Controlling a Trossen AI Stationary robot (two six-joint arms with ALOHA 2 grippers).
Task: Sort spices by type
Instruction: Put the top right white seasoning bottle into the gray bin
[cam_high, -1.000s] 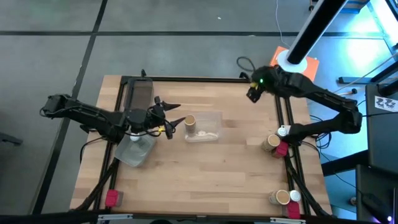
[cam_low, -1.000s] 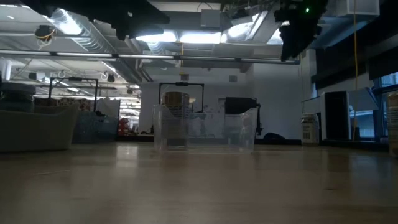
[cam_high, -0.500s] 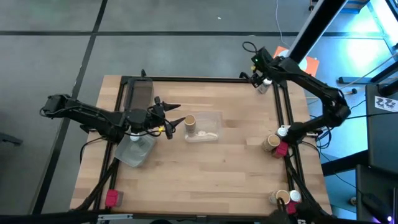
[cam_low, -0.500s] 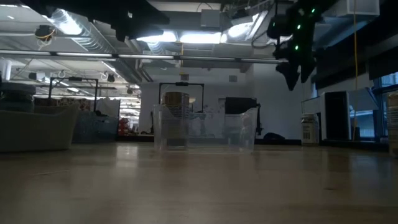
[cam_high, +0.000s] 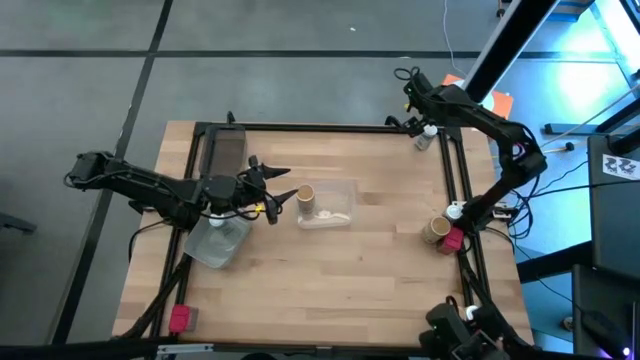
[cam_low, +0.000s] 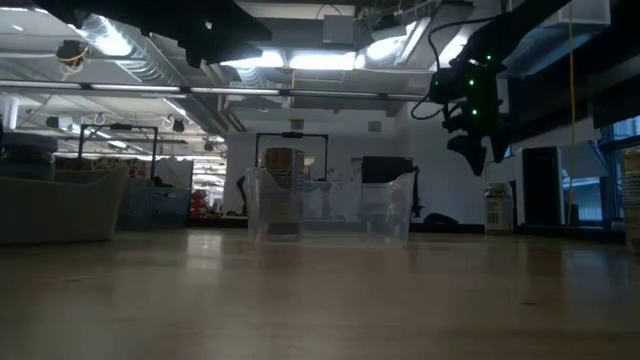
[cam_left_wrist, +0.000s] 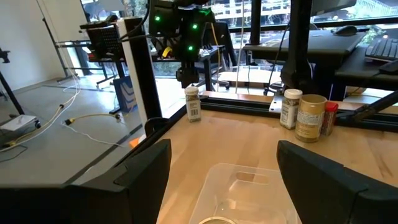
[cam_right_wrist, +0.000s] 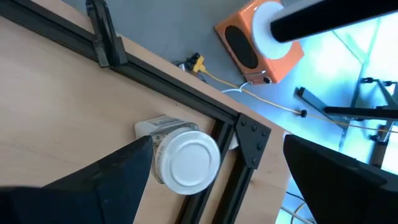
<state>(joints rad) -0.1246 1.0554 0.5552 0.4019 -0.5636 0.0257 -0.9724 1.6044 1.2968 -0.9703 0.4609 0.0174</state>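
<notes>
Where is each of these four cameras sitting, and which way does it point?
High view: overhead, straight down on the table; both arms show.
Low view: table height, level toward the room; the right gripper hangs above the white-capped jar.
Left wrist view: on the left arm, across the clear tray; its own fingers open.
Right wrist view: on the right arm, down on the white-capped jar; its own fingers open.
Shared: both wrist views show that jar.

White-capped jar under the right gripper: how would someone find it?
Look to the table's far right corner, where the black frame rails meet. The white-capped jar stands there alone, below the open right gripper. The other jars sit further along that rail.
</notes>
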